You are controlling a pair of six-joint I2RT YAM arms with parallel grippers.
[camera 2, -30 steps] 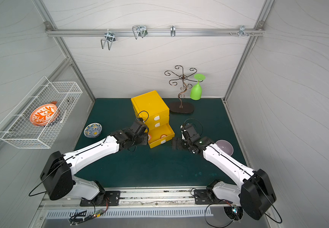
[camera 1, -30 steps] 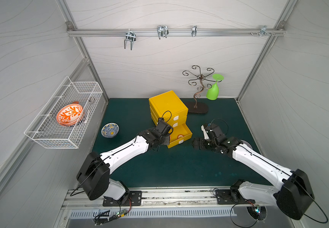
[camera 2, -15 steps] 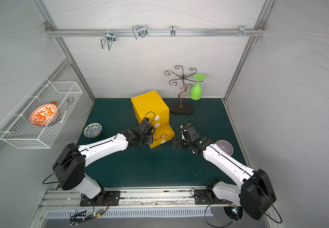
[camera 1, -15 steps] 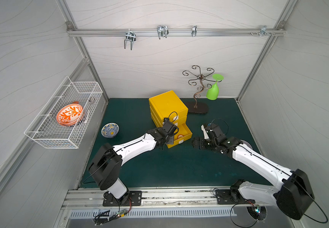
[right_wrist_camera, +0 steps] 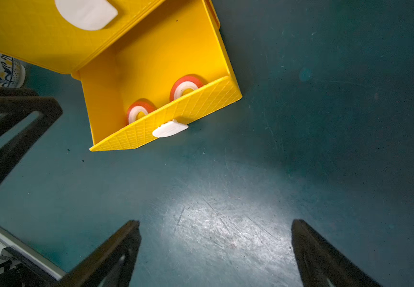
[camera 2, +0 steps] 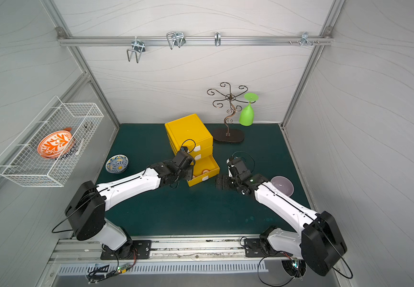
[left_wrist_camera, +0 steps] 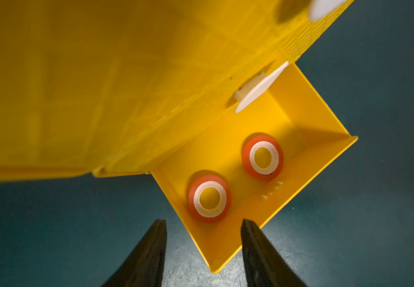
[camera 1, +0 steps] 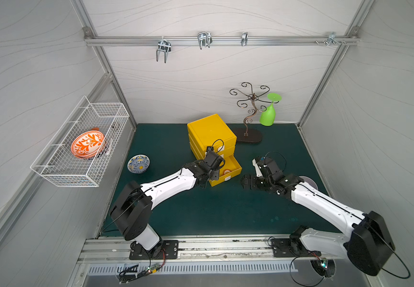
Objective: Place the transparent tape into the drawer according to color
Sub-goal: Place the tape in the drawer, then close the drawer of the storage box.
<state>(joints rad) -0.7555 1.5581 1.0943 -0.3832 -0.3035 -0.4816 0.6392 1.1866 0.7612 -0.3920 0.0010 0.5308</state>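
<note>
The yellow cabinet (camera 1: pixel 210 130) has its bottom drawer (camera 1: pixel 234 167) pulled out. Two orange-red transparent tape rolls with white cores lie flat inside it, one (left_wrist_camera: pixel 196 196) by the near corner and one (left_wrist_camera: pixel 252 157) further in; both also show in the right wrist view (right_wrist_camera: pixel 140 110) (right_wrist_camera: pixel 184 85). My left gripper (left_wrist_camera: pixel 204 221) hangs above the drawer's left front corner, open, with nothing between its fingers. My right gripper (right_wrist_camera: pixel 215 221) stands wide open over bare mat to the right of the drawer (right_wrist_camera: pixel 166 129), holding nothing.
A blue patterned bowl (camera 1: pixel 138 164) sits left of the cabinet. A lilac bowl (camera 2: pixel 282 185) lies behind my right arm. A wire stand (camera 1: pixel 249 116) with a green glass (camera 1: pixel 268 115) is at the back. A wire basket (camera 1: pixel 81 146) with an orange plate hangs on the left wall.
My left gripper has moved right, from beside the cabinet to over the open drawer's corner, and its jaws have gone from shut to open. The right arm has not moved.
</note>
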